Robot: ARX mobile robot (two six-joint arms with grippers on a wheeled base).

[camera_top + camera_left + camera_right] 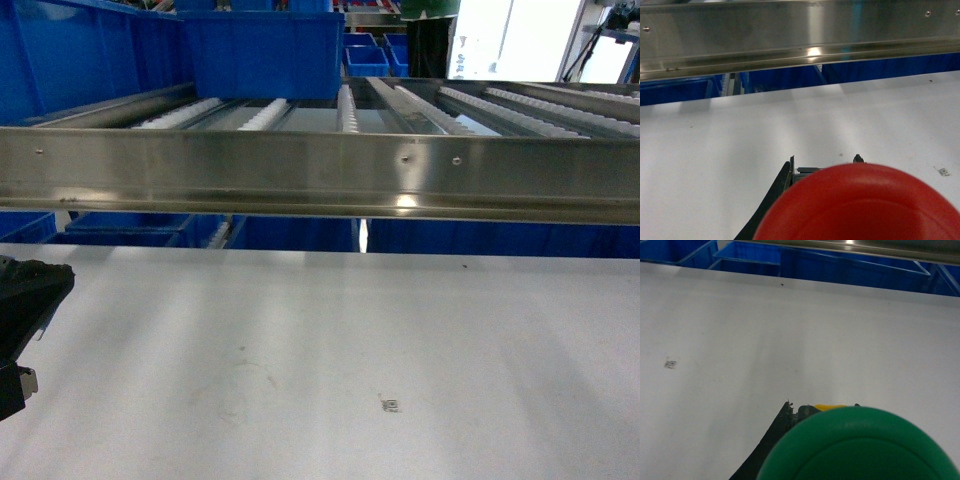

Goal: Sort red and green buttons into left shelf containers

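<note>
Two buttons are in my grasp, one per gripper. My left gripper [825,172] is clenched on the red mushroom-capped push-button [860,205], whose cap fills the bottom of the left wrist view, with one dark finger [772,197] showing at its left. My right gripper [822,407] is clenched on the green-capped push-button [860,445], with a sliver of yellow showing just above the cap.

Below both lies the wide white counter [330,350], flat and pale, faintly scuffed, with one small grey square scrap [392,405] near its middle and a dark speck [463,266] toward its far edge. In the head view only the dark bulk of my left arm [25,310] shows, at the counter's left edge; my right arm is out of that view.

Along the counter's far edge runs a brushed steel rail [320,170], fronting a rack of white roller tracks [270,113]. On the rollers at the far left stand large deep blue plastic bins [262,55]. More blue bins [120,228] sit under the rail, beyond the counter's far edge. Brightly lit room shows past the rack at upper right.
</note>
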